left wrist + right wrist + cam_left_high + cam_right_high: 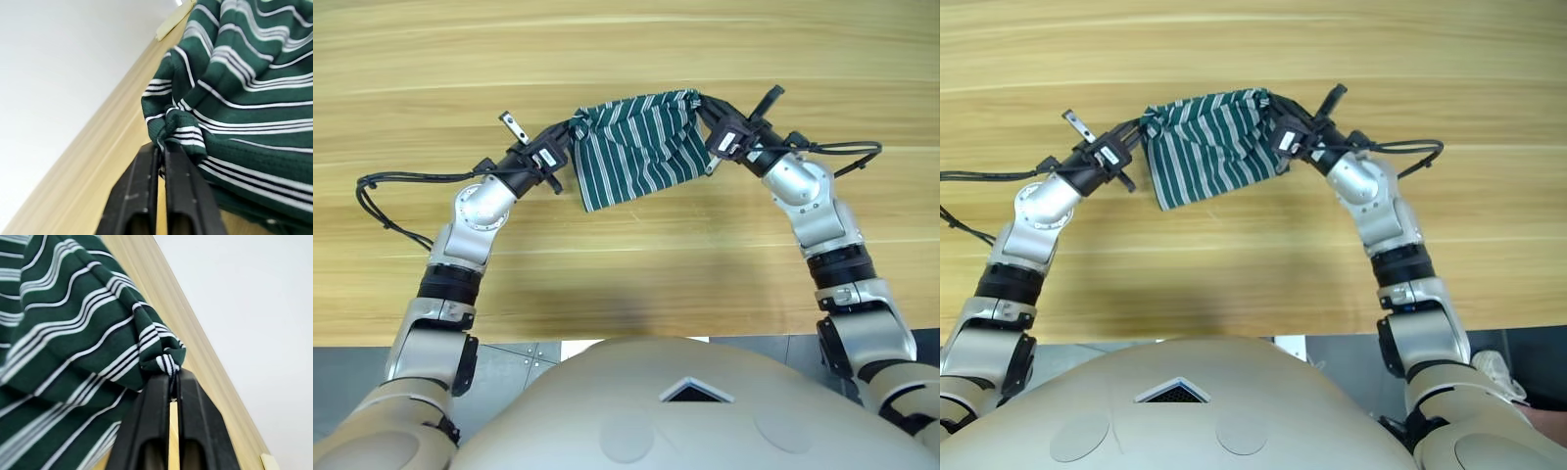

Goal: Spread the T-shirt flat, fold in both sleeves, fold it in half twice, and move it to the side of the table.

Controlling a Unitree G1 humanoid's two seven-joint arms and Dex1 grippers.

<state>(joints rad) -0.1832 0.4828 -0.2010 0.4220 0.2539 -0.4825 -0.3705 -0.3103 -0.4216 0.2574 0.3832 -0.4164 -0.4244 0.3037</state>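
Left gripper [573, 125], right gripper [699, 101] pinching top corners, T-shirt [631, 152] hanging between

Can't make out sleeves or collar in the T-shirt [631, 147] bunched between left gripper [572, 128] and right gripper [707, 109]; cropped in both wrist views.

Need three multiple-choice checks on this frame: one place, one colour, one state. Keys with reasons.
1. Where is the T-shirt?
A. Hanging between left gripper and right gripper, over the table.
B. Folded at one side.
C. On the floor.

2. Its colour?
A. Plain red.
B. Dark green with white stripes.
C. Blue with dots.

3. The grippers' state?
A. Both open.
B. One open.
C. Both shut on cloth.

Key: 1A, each gripper pinches an upper corner; 2B, the stripes are plain in every view; 3C, both wrist views show fabric clamped.
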